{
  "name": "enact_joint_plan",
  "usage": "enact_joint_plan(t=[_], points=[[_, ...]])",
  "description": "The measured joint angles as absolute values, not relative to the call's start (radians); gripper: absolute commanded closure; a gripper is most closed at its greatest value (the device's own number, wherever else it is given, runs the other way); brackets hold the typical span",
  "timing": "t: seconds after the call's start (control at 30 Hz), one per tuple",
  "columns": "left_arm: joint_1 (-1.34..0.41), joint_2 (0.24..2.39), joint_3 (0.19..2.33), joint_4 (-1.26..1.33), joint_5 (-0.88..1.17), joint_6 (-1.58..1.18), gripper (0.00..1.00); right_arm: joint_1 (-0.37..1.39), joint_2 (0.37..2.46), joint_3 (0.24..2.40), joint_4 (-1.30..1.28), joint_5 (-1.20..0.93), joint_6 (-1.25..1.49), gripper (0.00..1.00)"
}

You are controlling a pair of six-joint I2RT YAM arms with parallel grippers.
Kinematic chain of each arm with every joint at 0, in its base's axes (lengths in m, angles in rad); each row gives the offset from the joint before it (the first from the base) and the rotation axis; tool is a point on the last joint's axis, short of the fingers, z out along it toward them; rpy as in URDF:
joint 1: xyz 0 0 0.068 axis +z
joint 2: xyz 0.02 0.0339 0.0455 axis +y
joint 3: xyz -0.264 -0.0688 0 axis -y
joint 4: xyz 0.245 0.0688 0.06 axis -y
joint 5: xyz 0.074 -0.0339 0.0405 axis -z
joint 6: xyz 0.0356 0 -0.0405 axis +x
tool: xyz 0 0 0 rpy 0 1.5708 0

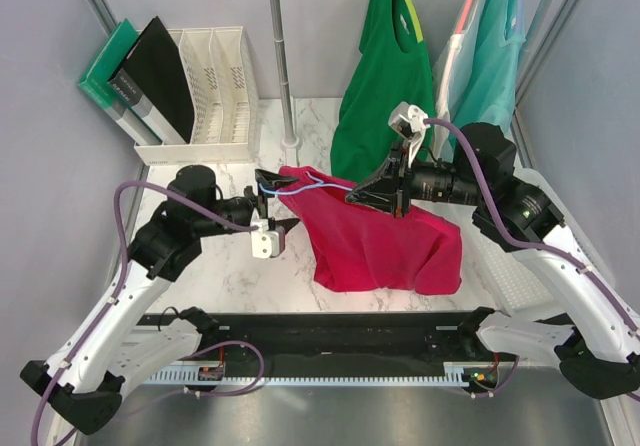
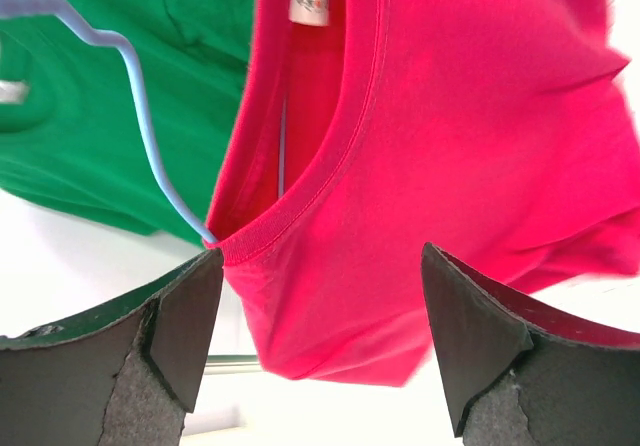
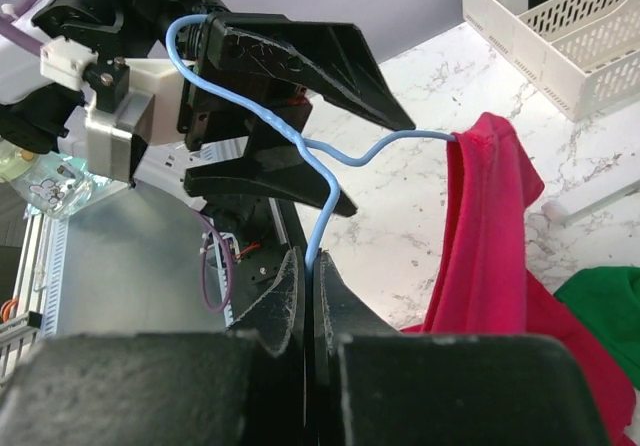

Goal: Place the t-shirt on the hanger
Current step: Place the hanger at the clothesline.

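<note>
The crimson t-shirt (image 1: 385, 241) hangs in a bunch over the table's middle, its lower part resting on the marble. The light-blue hanger (image 1: 300, 188) has one arm inside the collar (image 2: 330, 136). My right gripper (image 1: 352, 198) is shut on the hanger wire (image 3: 322, 181), above the shirt's middle. My left gripper (image 1: 293, 203) is open, its jaws pointing at the shirt without touching it. In the right wrist view the hanger's hook curls beside the left gripper's (image 3: 382, 166) base. The rest of the hanger is hidden in the shirt.
A dark green t-shirt (image 1: 380, 76) and a teal t-shirt (image 1: 495, 66) hang from a rail at the back right. The rail's pole (image 1: 283, 66) stands at the back middle. A white file rack (image 1: 205, 96) with folders (image 1: 150, 76) stands at the back left.
</note>
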State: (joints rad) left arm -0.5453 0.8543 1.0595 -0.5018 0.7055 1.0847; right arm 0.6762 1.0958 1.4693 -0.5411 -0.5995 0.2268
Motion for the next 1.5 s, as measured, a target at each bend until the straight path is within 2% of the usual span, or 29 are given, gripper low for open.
enact_joint_plan(t=[0.23, 0.43, 0.73, 1.07, 1.1, 1.17, 1.23, 1.33, 1.37, 1.4, 1.43, 1.5], points=[[-0.545, 0.819, 0.986, -0.469, 0.654, 1.366, 0.14, 0.676, 1.061, 1.403, -0.529, -0.634, 0.219, 1.00], [-0.545, 0.792, 0.967, -0.468, 0.628, 1.484, 0.13, 0.677, 1.059, 1.378, -0.514, -0.682, 0.220, 1.00], [-0.559, 0.785, 0.967, -0.472, 0.654, 1.484, 0.12, 0.689, 1.053, 1.361, -0.474, -0.717, 0.223, 1.00], [-0.570, 0.768, 0.937, -0.427, 0.718, 1.309, 0.10, 0.691, 1.042, 1.352, -0.455, -0.755, 0.213, 1.00], [-0.570, 0.764, 0.925, -0.413, 0.722, 1.290, 0.29, 0.692, 1.042, 1.346, -0.451, -0.756, 0.216, 1.00], [-0.571, 0.762, 0.913, -0.408, 0.742, 1.256, 0.43, 0.694, 1.042, 1.332, -0.441, -0.756, 0.223, 1.00], [-0.574, 0.763, 0.912, -0.408, 0.748, 1.229, 0.44, 0.698, 1.042, 1.322, -0.442, -0.759, 0.226, 1.00], [-0.579, 0.765, 0.918, -0.408, 0.752, 1.214, 0.69, 0.704, 1.042, 1.317, -0.449, -0.762, 0.228, 1.00], [-0.579, 0.765, 0.920, -0.409, 0.752, 1.214, 0.85, 0.704, 1.042, 1.317, -0.453, -0.762, 0.227, 1.00], [-0.579, 0.764, 0.923, -0.413, 0.758, 1.216, 0.95, 0.702, 1.042, 1.317, -0.461, -0.758, 0.223, 1.00], [-0.577, 0.760, 0.926, -0.421, 0.760, 1.221, 0.98, 0.699, 1.040, 1.317, -0.472, -0.757, 0.220, 1.00], [-0.573, 0.752, 0.941, -0.447, 0.760, 1.250, 0.98, 0.691, 1.033, 1.317, -0.489, -0.754, 0.213, 1.00]])
